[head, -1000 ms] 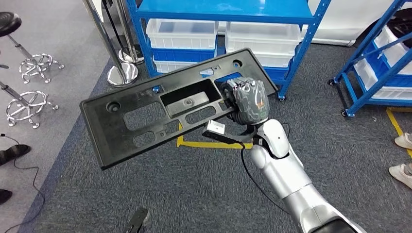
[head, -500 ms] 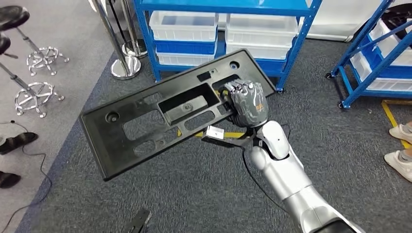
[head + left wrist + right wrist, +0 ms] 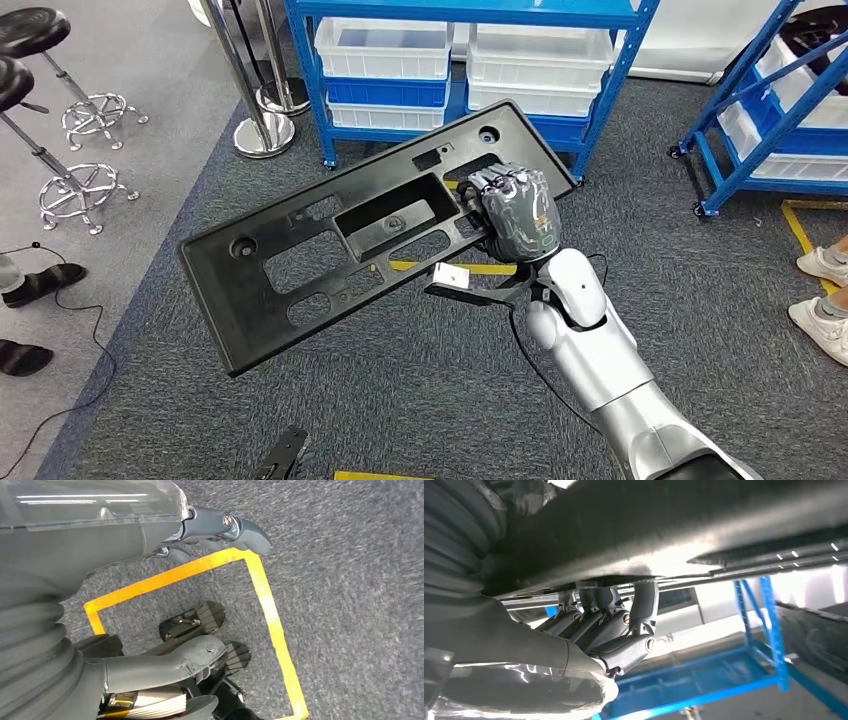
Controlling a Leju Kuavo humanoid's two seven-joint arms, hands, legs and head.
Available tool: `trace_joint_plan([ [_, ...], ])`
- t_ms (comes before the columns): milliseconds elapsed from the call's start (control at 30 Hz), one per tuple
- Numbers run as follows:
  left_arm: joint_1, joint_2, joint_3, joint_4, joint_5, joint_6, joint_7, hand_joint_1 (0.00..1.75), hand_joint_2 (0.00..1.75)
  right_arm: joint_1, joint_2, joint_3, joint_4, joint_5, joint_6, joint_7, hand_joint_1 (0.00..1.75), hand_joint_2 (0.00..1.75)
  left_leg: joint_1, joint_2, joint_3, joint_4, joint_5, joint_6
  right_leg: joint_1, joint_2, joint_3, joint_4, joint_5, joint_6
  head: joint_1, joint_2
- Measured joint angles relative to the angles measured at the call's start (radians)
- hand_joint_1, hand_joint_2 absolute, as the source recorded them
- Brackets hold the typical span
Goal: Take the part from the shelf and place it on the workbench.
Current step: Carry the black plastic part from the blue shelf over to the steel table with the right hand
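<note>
Stretching out from the robot's feet, grey carpet [image 3: 420,400] lies open on all sides, marked by yellow floor tape [image 3: 267,610] forming a box under the hanging left hand [image 3: 150,595], whose fingers [image 3: 245,530] are spread with nothing between them. Above the carpet the black plastic part [image 3: 300,265], a long flat panel with cut-out windows, is held tilted, its long end reaching off to the left. The right hand [image 3: 515,215] grips it at the edge of a window near its right end, fingers [image 3: 634,615] hooked over the rim from above. At the left, two chrome-based stools [image 3: 70,185] and a person's dark shoes [image 3: 30,320] stand on the smooth floor. A person's white shoes [image 3: 820,300] show at the right edge. Beyond the panel stands a blue shelf [image 3: 470,15] holding white bins [image 3: 385,45], with a stanchion base [image 3: 265,135] beside it and a second blue rack [image 3: 760,110] at far right.
</note>
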Motion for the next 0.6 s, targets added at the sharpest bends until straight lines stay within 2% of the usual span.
trace_joint_plan([
  [67, 0.001, 0.000, 0.000, 0.000, -0.001, 0.003, 0.000, 0.00, 1.75, 0.007, -0.003, 0.000, -0.012, -0.017, 0.001, -0.002, 1.75, 1.75, 0.001, 0.000, -0.005, 0.001, 0.000, -0.010, -0.001, 0.001, -0.002, -0.006, 0.005, -0.006, 0.000, 0.000],
  [133, 0.001, 0.001, 0.000, 0.000, -0.003, 0.005, 0.000, 0.00, 1.75, 0.010, -0.006, 0.000, -0.022, -0.022, 0.001, -0.004, 1.75, 1.75, 0.002, -0.001, -0.018, 0.032, -0.025, -0.021, -0.005, 0.000, 0.000, -0.014, 0.011, -0.016, 0.000, 0.000],
  [167, 0.000, 0.001, 0.000, 0.000, -0.004, 0.006, 0.000, 0.00, 1.75, 0.010, -0.006, 0.000, -0.027, -0.022, 0.001, -0.004, 1.75, 1.75, 0.005, -0.002, -0.037, 0.074, -0.052, -0.027, -0.007, 0.000, 0.000, -0.018, 0.014, -0.019, 0.000, 0.000],
  [233, 0.001, 0.001, 0.000, 0.000, -0.005, 0.006, 0.000, 0.00, 1.75, 0.013, -0.007, 0.000, -0.031, -0.023, 0.002, -0.004, 1.75, 1.75, 0.010, -0.002, -0.091, 0.199, -0.112, -0.036, -0.007, 0.002, -0.002, -0.019, 0.016, -0.022, 0.000, 0.000],
  [267, 0.002, 0.001, 0.000, 0.000, -0.005, 0.007, 0.000, 0.00, 1.75, 0.015, -0.007, 0.000, -0.031, -0.024, 0.002, -0.004, 1.75, 1.75, 0.013, -0.002, -0.114, 0.250, -0.128, -0.040, -0.006, 0.005, -0.003, -0.018, 0.016, -0.021, 0.000, 0.000],
  [300, 0.004, 0.001, 0.000, 0.000, -0.005, 0.007, 0.000, 0.00, 1.75, 0.018, -0.008, 0.000, -0.032, -0.025, 0.004, -0.005, 1.75, 1.75, 0.016, -0.003, -0.122, 0.271, -0.127, -0.042, -0.007, 0.009, -0.004, -0.017, 0.017, -0.020, 0.000, 0.000],
  [333, 0.004, 0.002, 0.000, 0.000, -0.005, 0.008, 0.000, 0.00, 1.75, 0.021, -0.009, 0.000, -0.033, -0.028, 0.005, -0.006, 1.75, 1.75, 0.019, -0.003, -0.113, 0.254, -0.106, -0.044, -0.007, 0.016, -0.005, -0.016, 0.018, -0.019, 0.000, 0.000],
  [367, 0.005, 0.002, 0.000, 0.000, -0.004, 0.009, 0.000, 0.00, 1.75, 0.024, -0.010, 0.000, -0.036, -0.031, 0.006, -0.007, 1.75, 1.75, 0.022, -0.007, -0.085, 0.201, -0.072, -0.044, -0.008, 0.023, -0.005, -0.014, 0.019, -0.018, 0.000, 0.000],
  [433, 0.006, 0.002, 0.000, 0.000, -0.001, 0.009, 0.000, 0.00, 1.75, 0.024, -0.011, 0.000, -0.045, -0.039, 0.008, -0.012, 1.75, 1.75, 0.026, -0.037, -0.021, 0.071, -0.016, -0.041, -0.009, 0.038, -0.008, -0.011, 0.022, -0.012, 0.000, 0.000],
  [500, 0.008, 0.002, 0.000, 0.000, 0.003, 0.007, 0.000, 0.00, 1.75, 0.024, -0.012, 0.000, -0.053, -0.046, 0.011, -0.014, 1.75, 1.75, 0.025, -0.058, 0.008, 0.007, -0.005, -0.037, -0.012, 0.055, -0.018, -0.010, 0.029, 0.000, 0.000, 0.000],
  [567, 0.010, 0.000, 0.000, 0.000, 0.006, 0.003, -0.003, 0.00, 1.75, 0.029, -0.015, 0.000, -0.056, -0.054, 0.014, -0.015, 1.75, 1.75, 0.022, -0.047, 0.011, -0.005, -0.003, -0.027, -0.014, 0.071, -0.025, -0.016, 0.039, 0.017, 0.000, 0.000],
  [600, 0.010, -0.001, 0.000, 0.000, 0.007, 0.000, -0.005, 0.00, 1.75, 0.032, -0.019, 0.000, -0.056, -0.058, 0.015, -0.016, 1.75, 1.75, 0.022, -0.038, 0.012, -0.011, 0.002, -0.019, -0.015, 0.068, -0.028, -0.015, 0.038, 0.022, 0.000, 0.000],
])
